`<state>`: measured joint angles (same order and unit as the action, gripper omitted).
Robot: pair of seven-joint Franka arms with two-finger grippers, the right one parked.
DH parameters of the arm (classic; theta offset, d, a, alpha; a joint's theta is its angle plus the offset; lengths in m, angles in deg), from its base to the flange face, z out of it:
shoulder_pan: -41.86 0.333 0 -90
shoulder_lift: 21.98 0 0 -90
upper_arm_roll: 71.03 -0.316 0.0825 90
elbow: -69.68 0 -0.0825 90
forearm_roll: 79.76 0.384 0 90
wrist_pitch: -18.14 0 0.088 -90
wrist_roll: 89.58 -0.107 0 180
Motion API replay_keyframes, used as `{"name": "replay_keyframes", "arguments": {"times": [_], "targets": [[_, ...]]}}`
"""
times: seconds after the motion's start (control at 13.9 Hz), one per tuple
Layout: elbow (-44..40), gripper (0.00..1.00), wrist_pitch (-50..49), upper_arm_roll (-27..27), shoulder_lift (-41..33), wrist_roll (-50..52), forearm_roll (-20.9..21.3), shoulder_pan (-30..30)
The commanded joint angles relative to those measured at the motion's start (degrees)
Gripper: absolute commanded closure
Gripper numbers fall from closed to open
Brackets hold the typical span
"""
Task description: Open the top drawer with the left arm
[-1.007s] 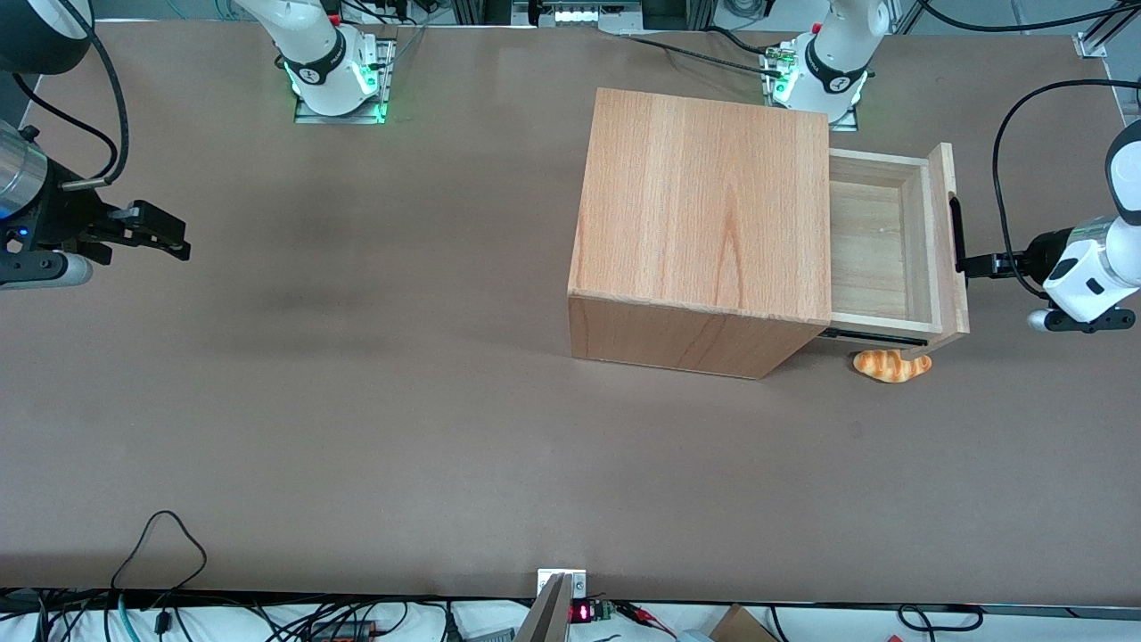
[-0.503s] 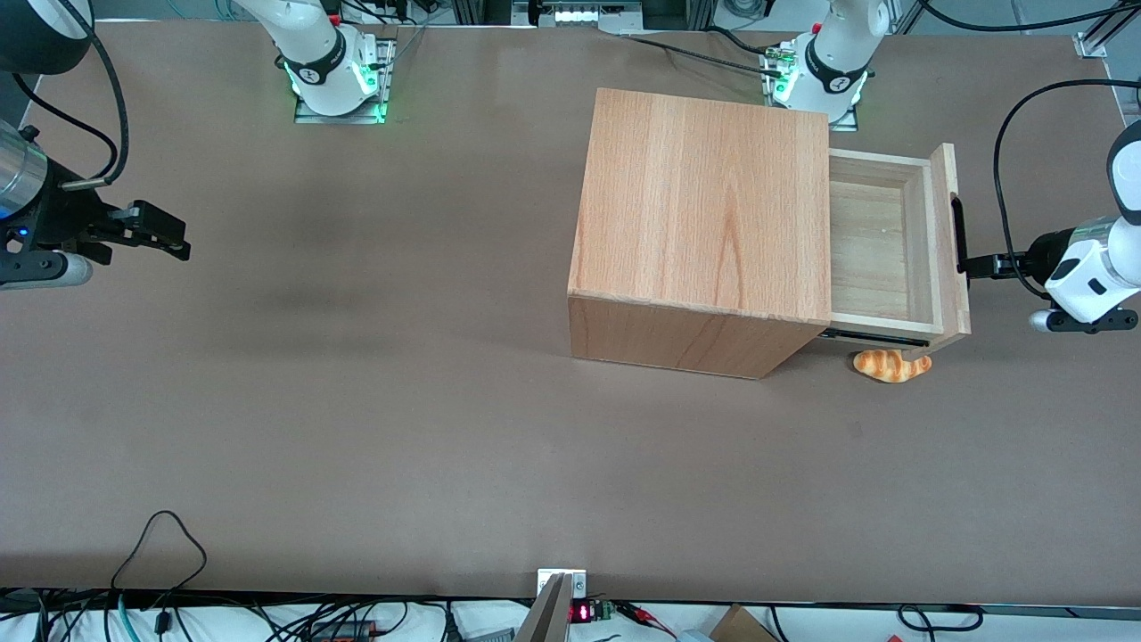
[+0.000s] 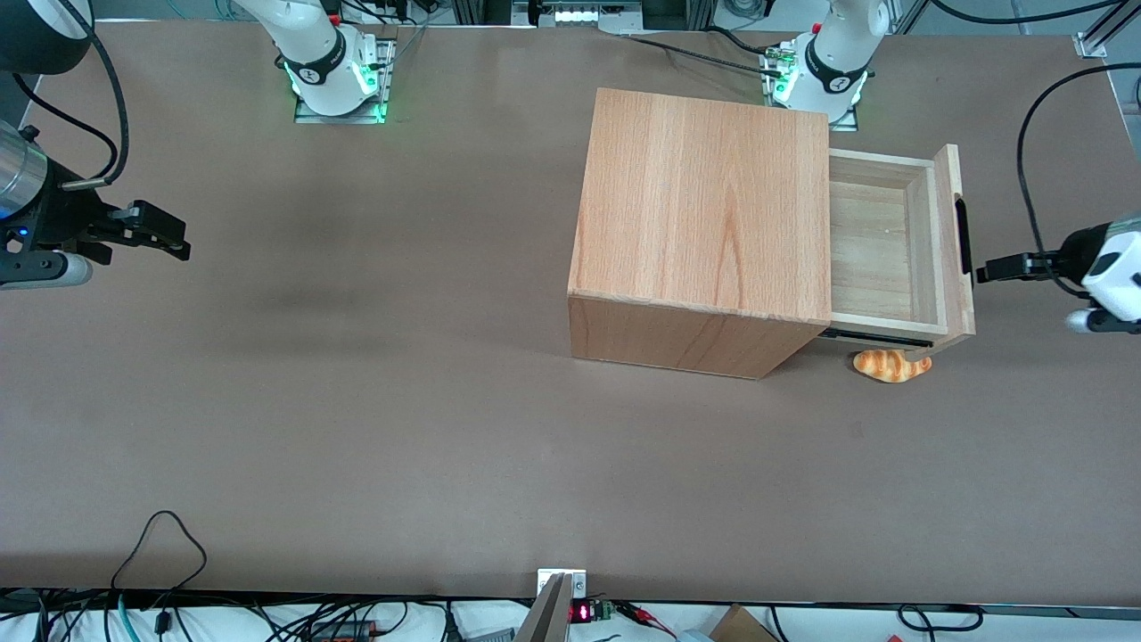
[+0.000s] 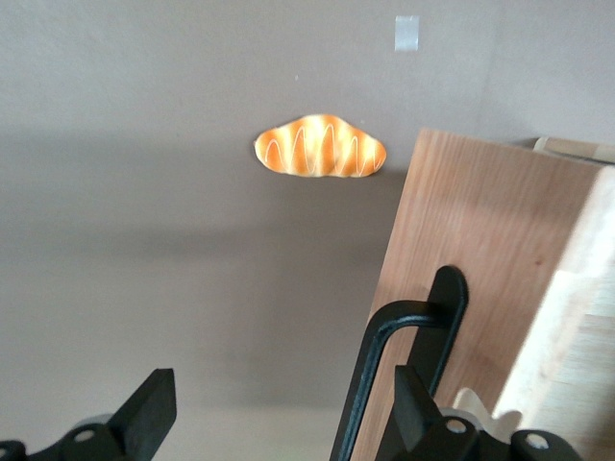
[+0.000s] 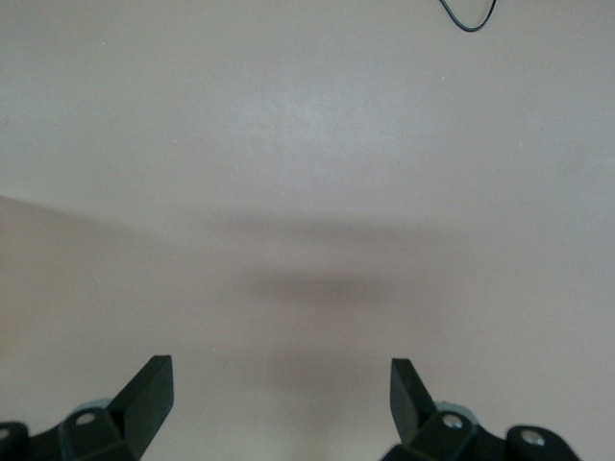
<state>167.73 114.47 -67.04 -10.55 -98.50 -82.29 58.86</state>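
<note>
Top drawer (image 3: 887,245) is pulled partway out of the wooden cabinet (image 3: 704,227), pale plank interior exposed, black bar handle (image 3: 962,235) on its front. Left arm (image 3: 1105,272) sits at the working arm's end of the bench (image 3: 446,428). Its gripper (image 3: 988,270) is just off the handle, not touching, jaws spread wide. Croissant-shaped bread roll (image 3: 891,365) lies on the bench under the drawer's front corner, nearer the front camera.
</note>
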Motion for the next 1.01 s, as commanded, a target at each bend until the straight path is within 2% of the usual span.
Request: {"name": "replay_keyframes", "arguments": {"times": [0.0,0.5,0.93], "targets": [[-1.36,0.00,-1.33,0.50,-0.88,-0.74,-0.11,0.58],[-6.37,0.00,-4.57,1.46,-3.42,-0.40,-0.11,-0.12],[-6.64,0.00,-7.47,8.14,-9.13,2.15,-0.02,-0.04]]}}
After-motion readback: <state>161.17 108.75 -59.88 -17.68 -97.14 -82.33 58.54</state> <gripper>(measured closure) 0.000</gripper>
